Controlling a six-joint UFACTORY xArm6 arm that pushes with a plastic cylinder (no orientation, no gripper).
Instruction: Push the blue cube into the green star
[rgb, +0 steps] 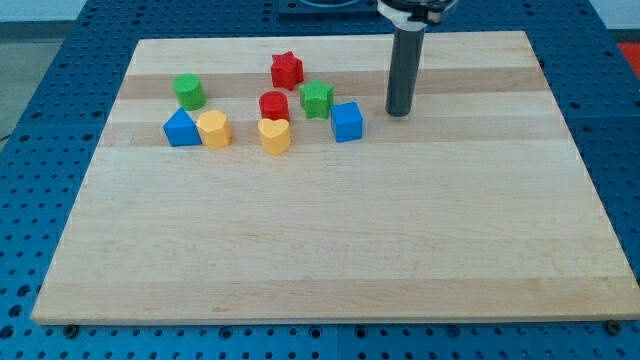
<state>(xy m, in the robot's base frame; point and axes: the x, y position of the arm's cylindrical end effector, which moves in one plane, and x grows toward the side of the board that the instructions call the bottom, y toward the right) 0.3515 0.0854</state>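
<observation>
Camera view. A wooden desk (330, 260) carries eight small blocks, all grouped in its upper half, nearer the top edge than the bottom and left of the midline. The blue cube (347, 121) sits at the right end of the group; the green star (316, 99) lies just up and to the left of it, near but apparently not quite touching, though the gap is too narrow to judge with certainty. My tip (399, 112) rests on the desk to the right of the blue cube, slightly nearer the top edge, with a clear gap between them. There is no claw on this rig, so nothing can be said of one being spread or pressed together; the rod alone does the work.

Other blocks: a red star (287, 70) towards the top edge, a red cylinder (273, 105) just left of the green star, a yellow heart (274, 135) below it, a yellow hexagonal block (214, 129) touching a blue triangular block (181, 128), and a green cylinder (188, 91) towards the top-left corner.

Step in hand, as judged: approach and push. The tip should first move down towards the bottom edge, to the cube's lower-right side, then drive up and left through its centre. An off-centre contact would likely spin the cube past the star.
</observation>
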